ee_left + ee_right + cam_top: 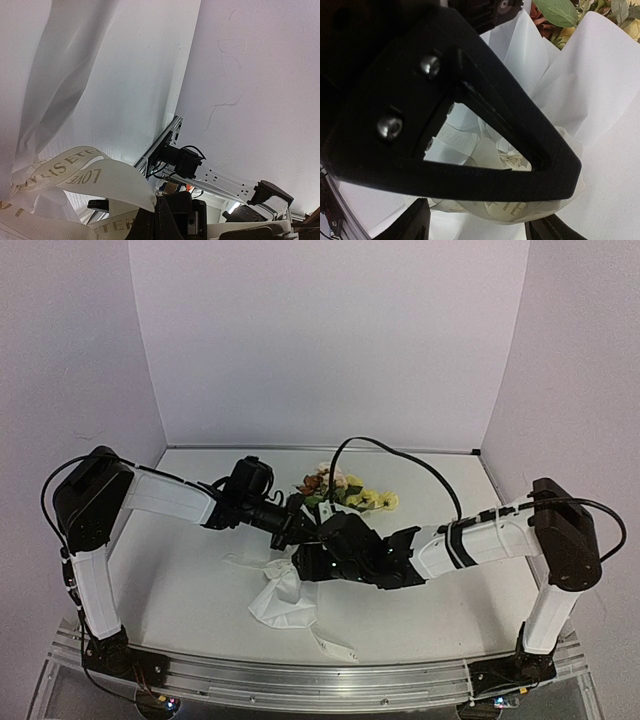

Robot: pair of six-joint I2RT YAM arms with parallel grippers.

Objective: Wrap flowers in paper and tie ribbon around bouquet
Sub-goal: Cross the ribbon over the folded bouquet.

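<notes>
Backdrop: pale lilac walls (pixel 330 340) enclose a white counter (pixel 180 580) on the far, left and right sides.
Arms: left arm (pixel 170 495) and right arm (pixel 480 540) both reach in to the middle of the counter, their wrists crowded together over the bouquet.
Bouquet (pixel 300 570): lies on the counter at centre, blooms pointing far and the narrow end pointing near, partly hidden under the wrists.
Paper (pixel 285 602): white and crumpled, wrapped loosely round the stems; its near end spreads onto the counter.
Flowers (pixel 345 492): yellow, pink and cream heads with green leaves, showing just beyond the wrists on the far side.
Ribbon (pixel 100 175): cream strip with gold lettering, looped in slack bows close to the paper at the bouquet's waist.
Left end effector (pixel 298 527): fingers together; what they pinch, if anything, I cannot tell.
Right end effector (pixel 479 216): fingers stand apart, with ribbon loops lying between them and nothing gripped.
Risk, knot: with the right fingers off the ribbon, the slack loops could spring loose and the tie come undone.
Risk, wrap: soft paper may unfurl if the ribbon slackens.
Risk, collision: the wrists are nearly touching, so any careless pull could knock them together or drag the bouquet.
</notes>
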